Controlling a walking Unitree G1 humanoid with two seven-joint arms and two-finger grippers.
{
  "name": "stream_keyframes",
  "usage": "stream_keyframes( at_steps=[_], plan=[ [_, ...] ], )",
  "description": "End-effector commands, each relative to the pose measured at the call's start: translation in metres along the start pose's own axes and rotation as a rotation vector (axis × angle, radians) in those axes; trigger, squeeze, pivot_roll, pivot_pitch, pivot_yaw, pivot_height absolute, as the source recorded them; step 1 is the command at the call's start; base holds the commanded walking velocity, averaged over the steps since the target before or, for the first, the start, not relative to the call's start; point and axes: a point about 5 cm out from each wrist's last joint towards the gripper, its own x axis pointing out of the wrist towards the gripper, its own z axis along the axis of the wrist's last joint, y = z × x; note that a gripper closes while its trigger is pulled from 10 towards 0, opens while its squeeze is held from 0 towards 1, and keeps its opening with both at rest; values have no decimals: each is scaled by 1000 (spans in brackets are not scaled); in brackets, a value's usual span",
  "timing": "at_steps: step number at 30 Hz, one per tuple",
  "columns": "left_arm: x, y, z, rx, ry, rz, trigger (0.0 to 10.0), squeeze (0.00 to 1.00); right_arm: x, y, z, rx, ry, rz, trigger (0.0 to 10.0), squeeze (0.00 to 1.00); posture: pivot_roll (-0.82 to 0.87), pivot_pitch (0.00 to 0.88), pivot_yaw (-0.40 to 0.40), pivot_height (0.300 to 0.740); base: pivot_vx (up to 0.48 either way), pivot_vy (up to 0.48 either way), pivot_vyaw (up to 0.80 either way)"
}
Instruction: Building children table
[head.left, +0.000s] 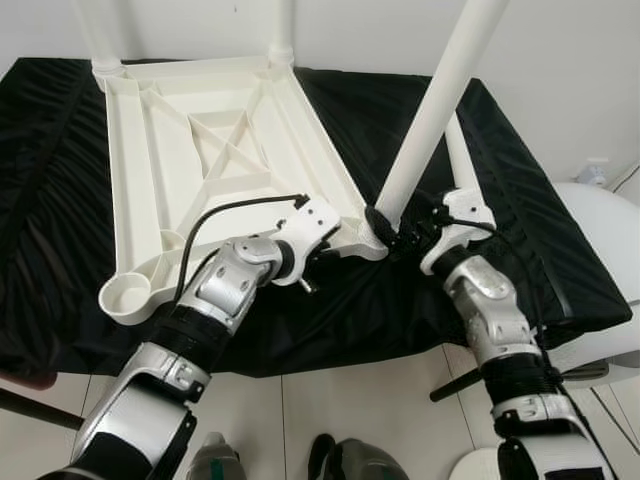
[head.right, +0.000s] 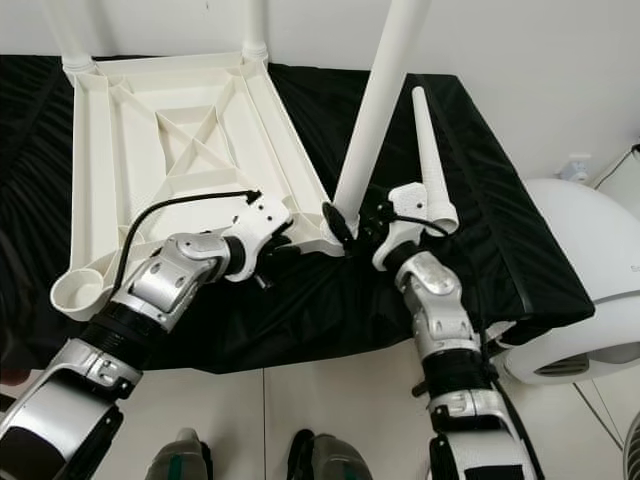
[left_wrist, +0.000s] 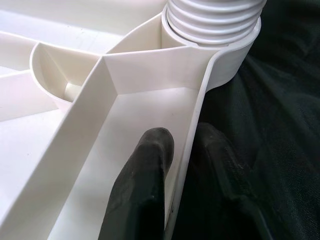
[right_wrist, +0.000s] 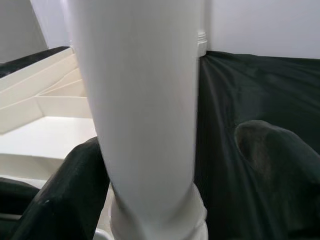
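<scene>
- Left eye view: a black-draped surface (head.left: 520, 230) is seen, on which a white tabletop (head.left: 210, 150) is laid upside down, ribs up, with two legs already stood in its far corners.
- A long white leg (head.left: 440, 95) is stood tilted in the near right corner socket and is flanked near its base by the right gripper's open fingers.
- A spare leg (head.right: 428, 160) is laid on the cloth just beside it.
- The tabletop's near rim is pinched between the fingers (left_wrist: 142, 185) of the left gripper (left_wrist: 175, 165).

We find no text, label, brand, number or sign that we can read anywhere here; a faint mark on the white appliance at the right edge is too small to make out.
</scene>
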Motion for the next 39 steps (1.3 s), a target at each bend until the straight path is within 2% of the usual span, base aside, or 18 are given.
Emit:
stream_keyframes(
  at_steps=[1, 5, 8, 18, 31, 32, 33, 34, 35, 36, 38, 39],
  plan=[
    [-1, -1, 7, 36, -18, -1, 10000, 0, -1, -6, 0, -12, 7, 19, 10000, 0, 34, 46, -79, 740, 0, 0, 0],
    [-1, -2, 8, 37, -20, -2, 10000, 0, 0, -8, 1, -21, 12, 46, 10000, 0, 34, 46, -79, 740, 0, 0, 0],
    [-1, -3, 8, 42, -24, -3, 10000, 0, 4, -8, 0, -6, 32, 130, 10000, 0, 38, 44, -82, 740, 0, 0, 0],
    [-1, -4, 9, 47, -25, -4, 10000, 0, 7, -9, -6, 24, 77, 247, 10000, 0, 46, 37, -83, 740, 0, 0, 0],
    [-1, -5, 10, 50, -29, -7, 10000, 0, 11, -18, -3, 24, 83, 250, 9569, 0, 48, 41, -84, 740, 0, 0, 0],
    [-1, -5, 11, 50, -30, -7, 10000, 0, 12, -21, -2, 19, 84, 244, 8706, 0, 49, 41, -85, 740, 0, 0, 0],
    [-1, -5, 11, 50, -30, -7, 10000, 0, 12, -21, -2, 19, 84, 244, 8706, 0, 49, 41, -85, 740, 0, 0, 0],
    [-1, -5, 11, 50, -31, -6, 10000, 0, 12, -25, -1, 15, 86, 233, 7686, 0, 50, 41, -86, 740, 0, 0, 0],
    [-1, -5, 11, 50, -32, -7, 10000, 0, 13, -27, 1, 13, 86, 225, 7490, 0, 50, 42, -86, 740, 0, 0, 0],
    [-1, -6, 11, 51, -32, -7, 10000, 0, 14, -29, 2, 17, 84, 225, 6196, 0, 49, 42, -86, 740, 0, 0, 0],
    [-1, -6, 11, 52, -33, -8, 10000, 0, 14, -30, 2, 20, 82, 227, 6196, 0, 50, 42, -86, 740, 0, 0, 0],
    [-1, -6, 11, 51, -33, -8, 10000, 0, 15, -30, 3, 15, 80, 228, 7529, 0, 49, 42, -86, 740, 0, 0, 0]
  ],
)
